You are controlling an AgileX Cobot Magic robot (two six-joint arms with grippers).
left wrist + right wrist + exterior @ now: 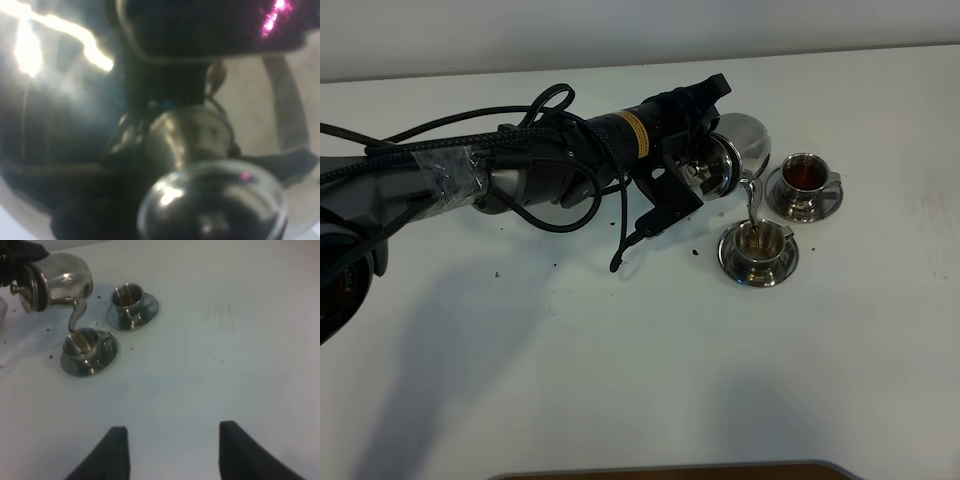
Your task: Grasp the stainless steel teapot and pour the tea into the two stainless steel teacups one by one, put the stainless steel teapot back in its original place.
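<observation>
Teapot (748, 140) tilted, clamped in left tool (712, 110)

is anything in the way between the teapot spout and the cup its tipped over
Nothing visible. The tilted teapot has its spout right above the open mouth of the near teacup; the far teacup, holding tea, stands apart from it.

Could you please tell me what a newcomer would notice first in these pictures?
First comes the long dark arm reaching across the white table, tipping a shiny teapot so its spout hangs over the nearer cup. Just beyond it, the farther cup already holds dark reddish tea. In the right wrist view, the right end effector hangs open over the table.
</observation>
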